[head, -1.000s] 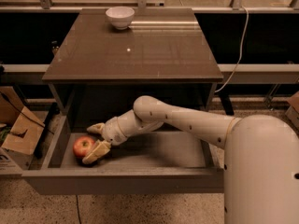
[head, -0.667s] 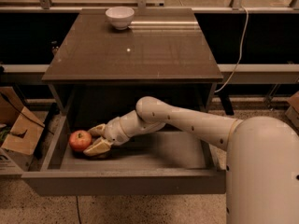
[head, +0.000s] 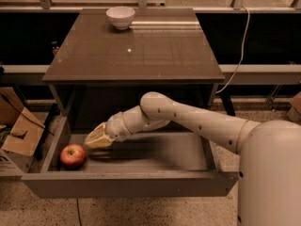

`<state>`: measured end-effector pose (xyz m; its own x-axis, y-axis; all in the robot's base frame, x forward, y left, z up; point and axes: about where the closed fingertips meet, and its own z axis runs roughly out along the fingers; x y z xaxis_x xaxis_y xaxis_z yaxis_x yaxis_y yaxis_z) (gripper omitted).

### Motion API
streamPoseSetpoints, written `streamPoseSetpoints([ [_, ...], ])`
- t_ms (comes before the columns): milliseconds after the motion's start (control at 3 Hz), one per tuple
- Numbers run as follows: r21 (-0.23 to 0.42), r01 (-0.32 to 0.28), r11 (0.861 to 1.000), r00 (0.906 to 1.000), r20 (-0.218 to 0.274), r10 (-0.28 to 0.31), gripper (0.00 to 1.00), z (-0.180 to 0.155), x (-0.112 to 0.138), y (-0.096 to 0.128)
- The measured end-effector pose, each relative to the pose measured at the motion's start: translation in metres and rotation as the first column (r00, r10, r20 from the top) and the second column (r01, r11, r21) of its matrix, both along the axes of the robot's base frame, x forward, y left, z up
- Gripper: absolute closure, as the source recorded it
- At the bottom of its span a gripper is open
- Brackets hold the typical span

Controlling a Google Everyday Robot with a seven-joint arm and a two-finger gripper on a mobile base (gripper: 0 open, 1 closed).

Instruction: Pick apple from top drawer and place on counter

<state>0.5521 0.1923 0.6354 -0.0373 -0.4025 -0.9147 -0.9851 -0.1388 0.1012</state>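
Note:
The small red apple (head: pixel 73 156) lies on the flat grey bottom of the open top drawer (head: pixel 160 155), in its front left corner. My gripper (head: pixel 95 140) hovers inside the drawer, just up and to the right of the apple and apart from it. It holds nothing that I can see. My white arm reaches into the drawer from the right. The glossy dark-brown counter (head: pixel 141 51) lies above the drawer.
A white bowl (head: pixel 120 18) stands at the counter's far edge. A cardboard box (head: pixel 19 135) sits on the floor left of the drawer. A white cable (head: pixel 241 46) hangs to the right of the counter. My robot body fills the lower right corner.
My gripper has pulled up, away from the apple. The apple has shifted left and toward the drawer's front left corner and stays in the drawer.

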Motion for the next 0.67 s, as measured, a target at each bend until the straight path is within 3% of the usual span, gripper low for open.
streamPoseSetpoints([
  [333,0.003,-0.011,1.0,0.9995,0.031,0.011,0.77,0.0142,-0.0001,0.0021],
  [667,0.003,-0.014,1.0,0.9995,0.029,0.014,0.54,0.0133,-0.0013,0.0036],
])
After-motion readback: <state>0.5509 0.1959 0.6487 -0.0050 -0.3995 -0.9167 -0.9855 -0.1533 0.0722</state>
